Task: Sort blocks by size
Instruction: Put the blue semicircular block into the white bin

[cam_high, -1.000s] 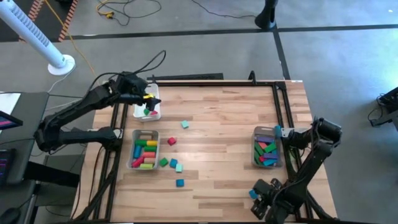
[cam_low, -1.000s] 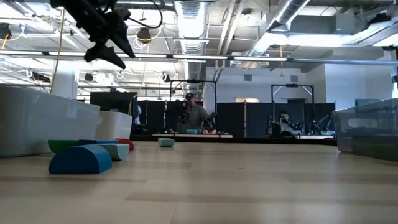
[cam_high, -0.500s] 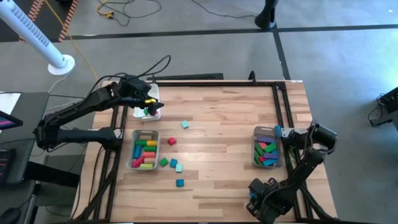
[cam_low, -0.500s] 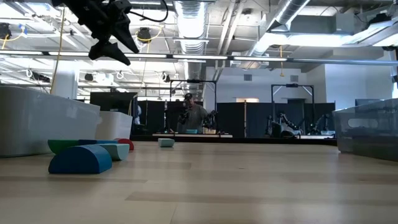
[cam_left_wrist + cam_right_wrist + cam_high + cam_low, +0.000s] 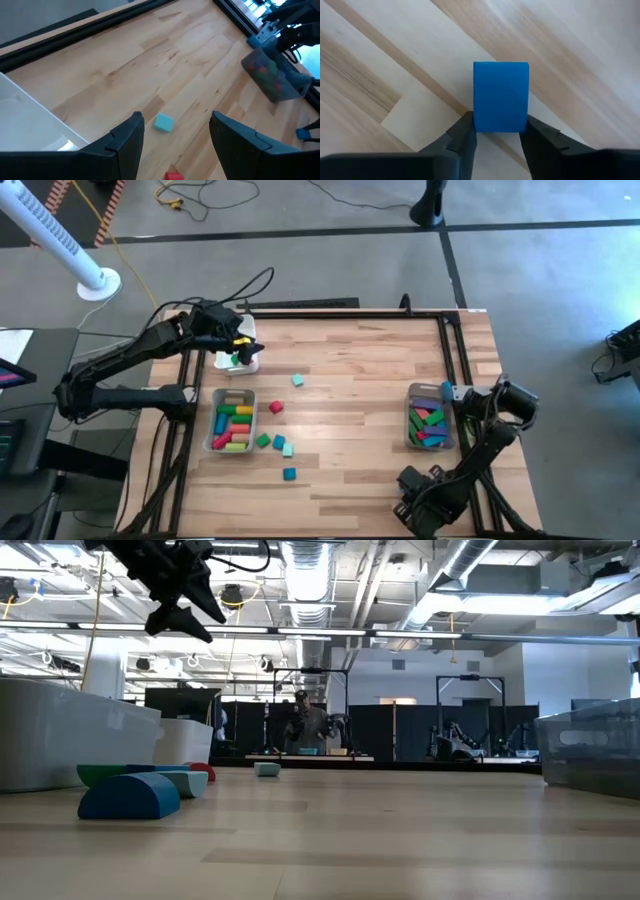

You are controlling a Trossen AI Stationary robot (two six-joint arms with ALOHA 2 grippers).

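Observation:
My right gripper (image 5: 408, 492) is near the table's front right edge, shut on a blue block (image 5: 500, 95). My left gripper (image 5: 237, 342) is open and empty, raised above the white tray (image 5: 248, 363) at the far left; it also shows in the low view (image 5: 188, 620). Loose blocks lie flat on the wood: a teal cube (image 5: 297, 380) (image 5: 163, 122), a red one (image 5: 276, 407), a green one (image 5: 263, 441), another teal one (image 5: 284, 446) and two blue ones (image 5: 289, 474). The tray holds a green and a red block. My right gripper pinches the blue block by two opposite sides, at the end nearest the wrist (image 5: 500, 125), between its two fingers (image 5: 462, 137). The block sticks out forward beyond the fingertips over the wood. Whether it touches the table I cannot tell.
A clear bin (image 5: 216, 442) with several coloured blocks stands at the left. Another clear bin (image 5: 411, 442) with blocks stands at the right, beside my right arm. A black frame (image 5: 450, 340) runs along the table's edges. Bare wood lies in the middle.
My left gripper has moved a little toward the table's right edge above the tray and stays open. My right arm has folded slightly, its gripper closing on the blue block near the front edge.

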